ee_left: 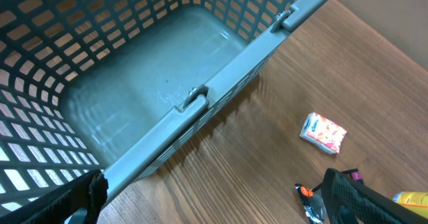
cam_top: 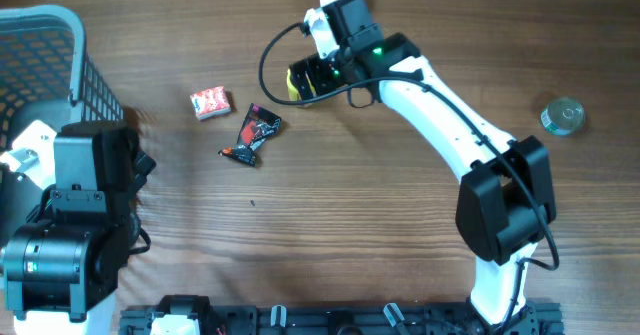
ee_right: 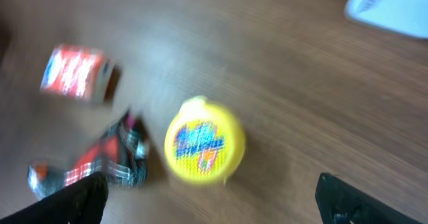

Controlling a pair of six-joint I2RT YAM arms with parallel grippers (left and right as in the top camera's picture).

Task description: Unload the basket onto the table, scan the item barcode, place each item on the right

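Yellow tub lies near the table's far edge; right gripper hovers spread, likely to grasp it; left gripper waits spread beside basket.

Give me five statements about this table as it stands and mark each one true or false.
1. The basket holds a snack packet. False: it is empty.
2. The right gripper is open, close to the yellow tub. True.
3. The red and white packet touches the black wrapper. False: they lie apart.
4. The left gripper is shut on the black wrapper. False: it is open and holds nothing.
5. A round silver thing lies alone, on the far side of the right arm from the other items. True.
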